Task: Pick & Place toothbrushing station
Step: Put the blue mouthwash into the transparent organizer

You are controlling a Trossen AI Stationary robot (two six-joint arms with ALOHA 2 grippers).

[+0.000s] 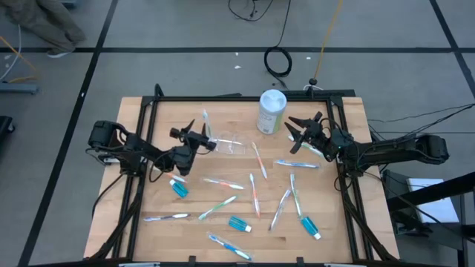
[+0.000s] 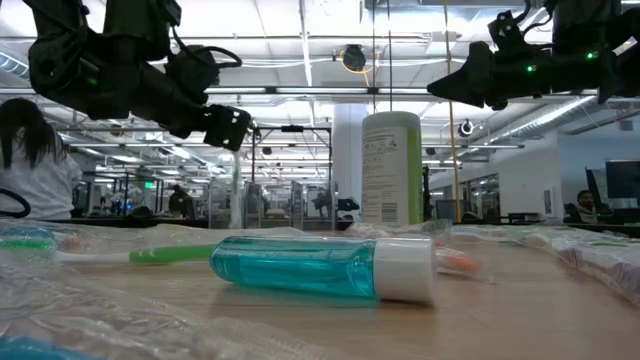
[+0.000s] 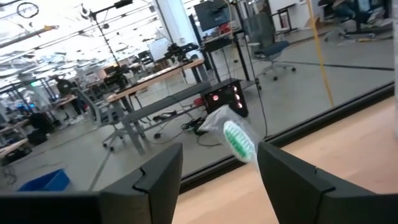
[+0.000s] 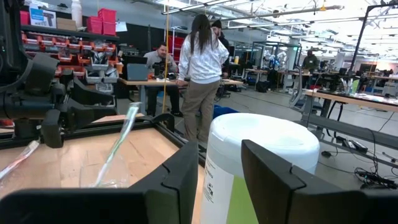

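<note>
While the left gripper (image 1: 202,139) hung with jaws apart beside the cup (image 1: 231,144), 1 toothbrush (image 1: 206,126) stood in it | step: placing brushes | next: fetch another toothbrush (image 1: 256,159) at 6 o'clock | right gripper (image 1: 297,127) parted, empty, by the canister (image 1: 272,111).

Canister (image 1: 272,112) at the surface's (image 1: 341,222) back edge, cup (image 1: 231,144) just to its left with one toothbrush (image 1: 205,126) apparently standing in it, other toothbrushes (image 1: 256,159) and three small blue bottles scattered across the middle and front.
</note>
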